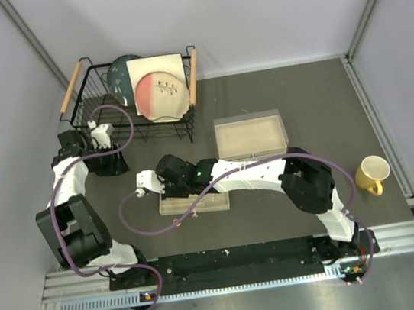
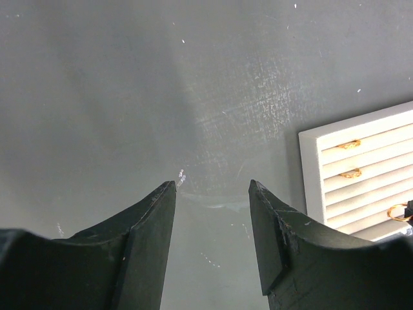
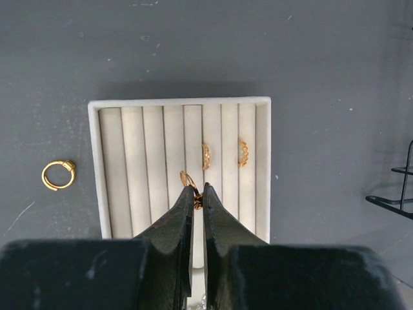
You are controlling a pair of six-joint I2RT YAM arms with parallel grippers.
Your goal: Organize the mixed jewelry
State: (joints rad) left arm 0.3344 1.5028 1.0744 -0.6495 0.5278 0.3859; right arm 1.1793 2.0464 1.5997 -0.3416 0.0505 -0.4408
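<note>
In the right wrist view my right gripper (image 3: 199, 190) is shut on a small gold ring (image 3: 188, 179) just above the white ridged tray (image 3: 110, 148). Two more gold rings (image 3: 206, 155) (image 3: 243, 152) sit upright in the tray's slots. One loose gold ring (image 3: 57, 174) lies on the dark table in front of the tray. My left gripper (image 2: 211, 187) stands open over bare table with nothing between its fingers; the tray (image 2: 310, 168) lies to its right. From above, the right gripper (image 1: 171, 187) reaches over the tray (image 1: 214, 202), and the left gripper (image 1: 112, 164) hangs further left.
A black dish rack (image 1: 84, 103) holding plates stands at the back left. An open beige box (image 1: 250, 135) sits behind the tray. At the right edge of the table is a yellow mug (image 1: 372, 174). A rack wire (image 3: 403, 194) shows at the right of the right wrist view.
</note>
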